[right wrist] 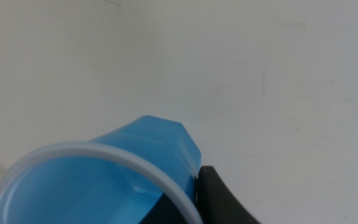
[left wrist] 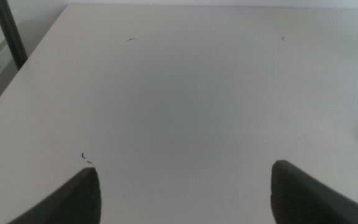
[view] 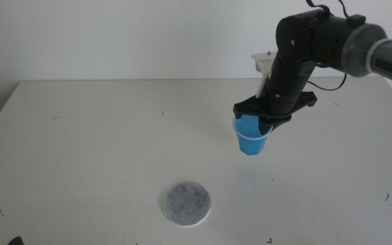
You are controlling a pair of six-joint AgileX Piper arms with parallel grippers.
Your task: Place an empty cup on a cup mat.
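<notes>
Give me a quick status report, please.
Right gripper shut on the cup, held above the table. Left gripper open, waiting. Cup mat bare, path unobstructed.

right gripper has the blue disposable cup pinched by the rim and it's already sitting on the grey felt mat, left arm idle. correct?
Not quite. The right gripper does pinch the small blue disposable cup by its rim, but the middle view shows the cup apart from the round grey felt mat, not on it. The left gripper waits open over bare table.

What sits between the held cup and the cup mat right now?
Nothing: the middle view shows only bare white table between the cup, held by the right gripper, and the cup mat.
</notes>
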